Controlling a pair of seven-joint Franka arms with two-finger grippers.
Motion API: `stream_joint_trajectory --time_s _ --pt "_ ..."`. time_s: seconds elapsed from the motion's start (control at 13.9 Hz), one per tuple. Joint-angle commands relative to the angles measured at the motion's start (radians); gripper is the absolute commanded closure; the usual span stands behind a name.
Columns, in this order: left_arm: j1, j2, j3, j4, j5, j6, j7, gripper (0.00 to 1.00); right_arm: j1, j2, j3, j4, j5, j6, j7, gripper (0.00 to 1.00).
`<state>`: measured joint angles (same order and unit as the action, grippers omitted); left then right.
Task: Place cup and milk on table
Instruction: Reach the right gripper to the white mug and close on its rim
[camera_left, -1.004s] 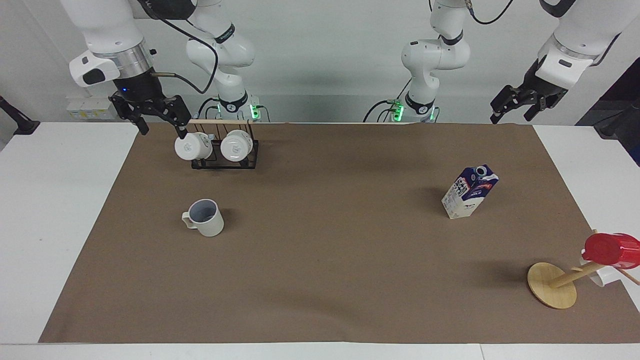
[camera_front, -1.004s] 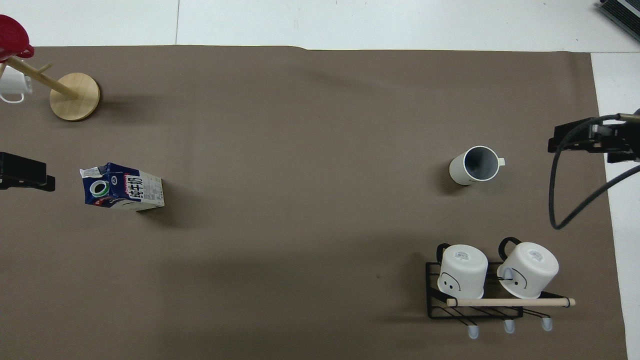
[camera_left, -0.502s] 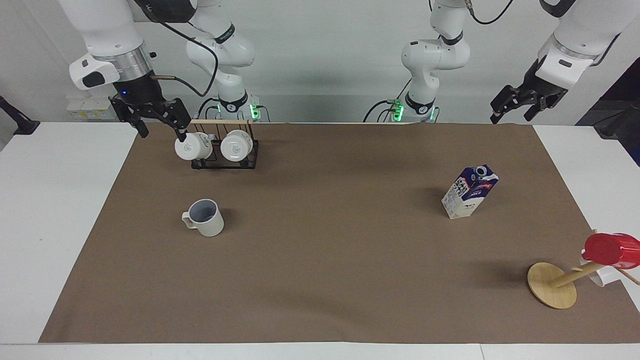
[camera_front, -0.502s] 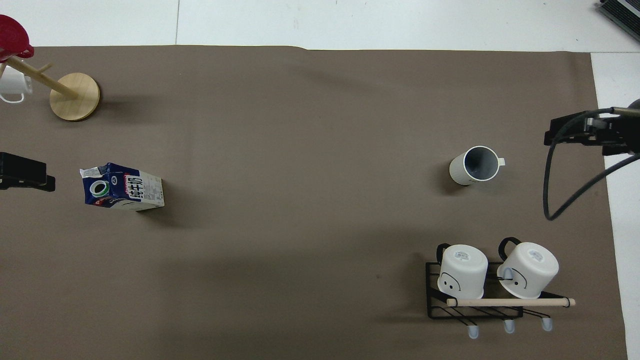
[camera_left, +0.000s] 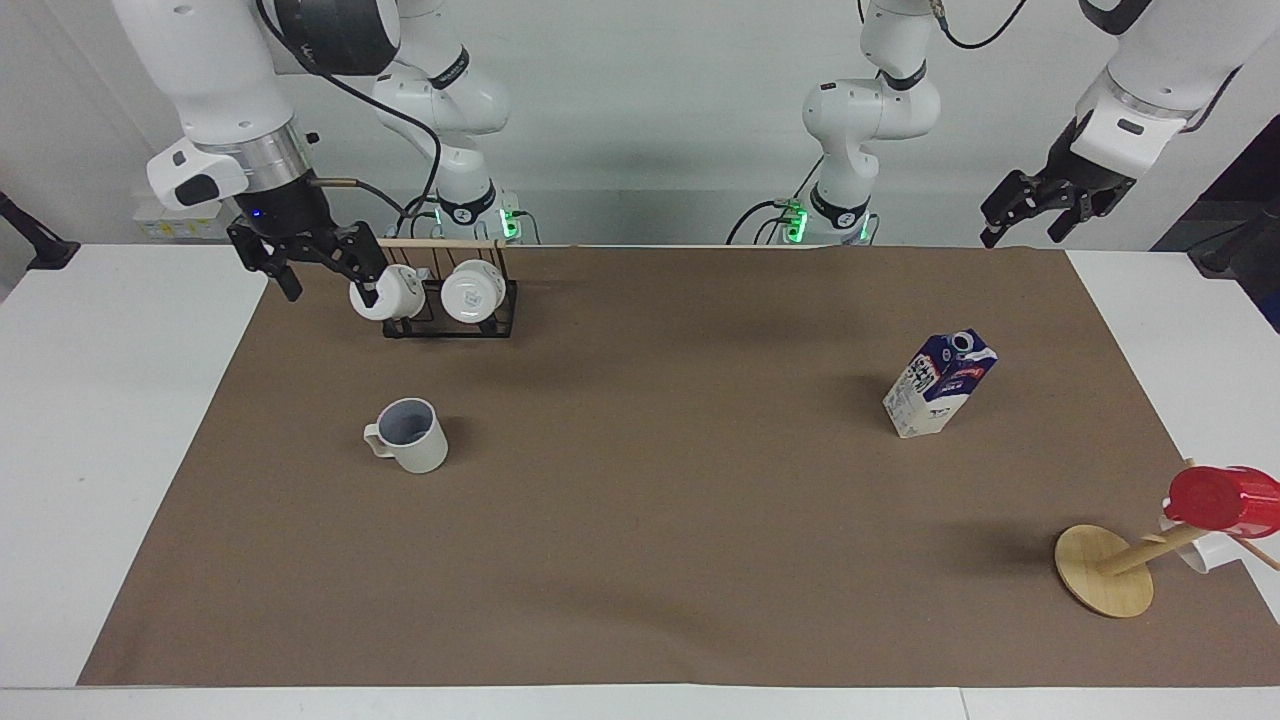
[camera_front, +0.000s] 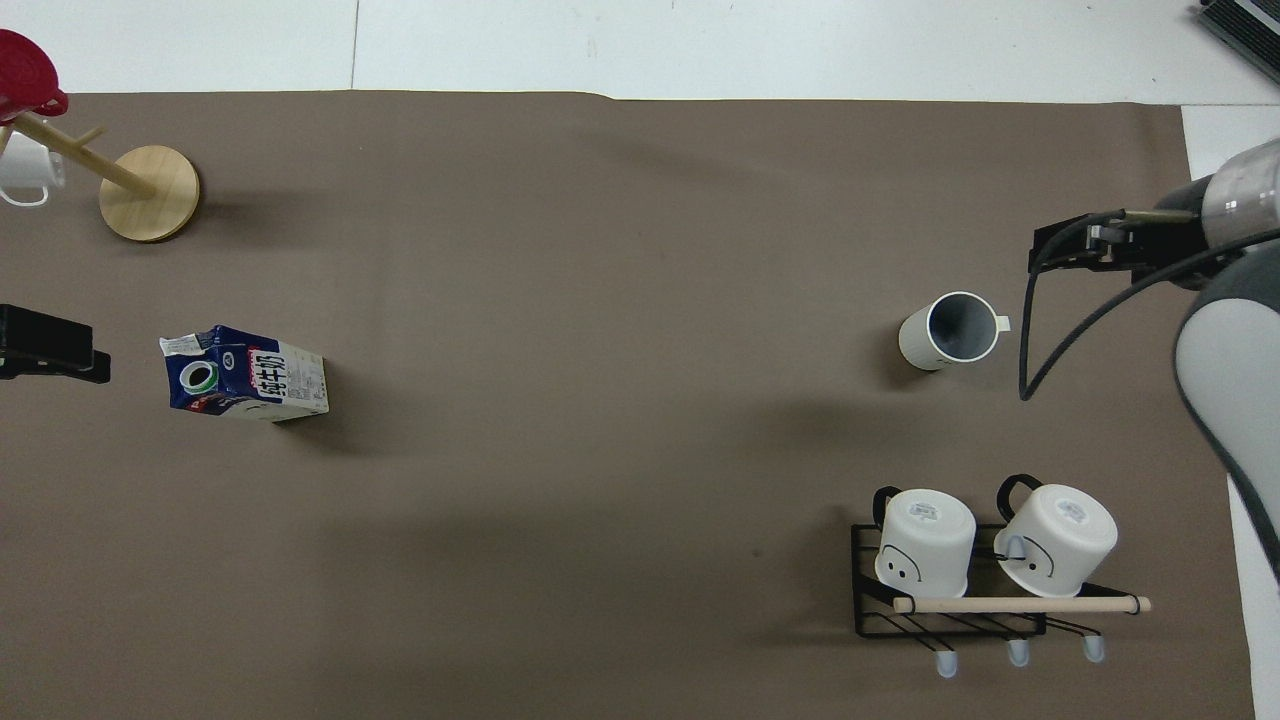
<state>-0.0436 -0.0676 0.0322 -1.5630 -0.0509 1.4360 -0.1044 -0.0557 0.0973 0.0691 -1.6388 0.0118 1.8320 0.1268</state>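
The cup (camera_left: 408, 435) (camera_front: 950, 330), a beige-white mug with a grey-lavender inside, stands upright on the table's brown sheet (camera_left: 640, 560) (camera_front: 600, 250) toward the right arm's end. The milk (camera_left: 940, 385) (camera_front: 245, 372), a blue and white carton, stands upright on the sheet toward the left arm's end. My right gripper (camera_left: 330, 288) (camera_front: 1060, 250) hangs open and empty above the sheet near the cup. My left gripper (camera_left: 1020, 232) (camera_front: 50, 345) hovers open and empty high above the milk's end of the sheet, well clear of the milk.
A black wire rack (camera_left: 450, 322) (camera_front: 870, 610) holds two white mugs on their sides, near the robots at the right arm's end. A round wooden stand (camera_left: 1105, 570) (camera_front: 150, 190) carrying a red cup (camera_left: 1225, 500) (camera_front: 25, 75) sits far from the robots at the left arm's end.
The right gripper has drifted down toward the cup. Cup, milk and left gripper have stayed where they were.
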Motion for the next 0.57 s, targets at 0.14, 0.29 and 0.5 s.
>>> stream_joint_trajectory --time_s 0.14,0.29,0.5 --pt "0.008 -0.003 -0.006 0.012 0.013 -0.023 -0.008 0.00 -0.015 -0.005 0.000 -0.185 0.011 0.186 -0.016 0.00" --pt "0.007 -0.003 -0.006 0.012 0.013 -0.023 -0.008 0.00 -0.016 0.004 0.000 -0.243 0.011 0.266 -0.015 0.00" --pt "0.007 -0.003 -0.006 0.012 0.013 -0.022 -0.008 0.00 -0.018 0.033 0.000 -0.268 0.011 0.311 -0.009 0.00"
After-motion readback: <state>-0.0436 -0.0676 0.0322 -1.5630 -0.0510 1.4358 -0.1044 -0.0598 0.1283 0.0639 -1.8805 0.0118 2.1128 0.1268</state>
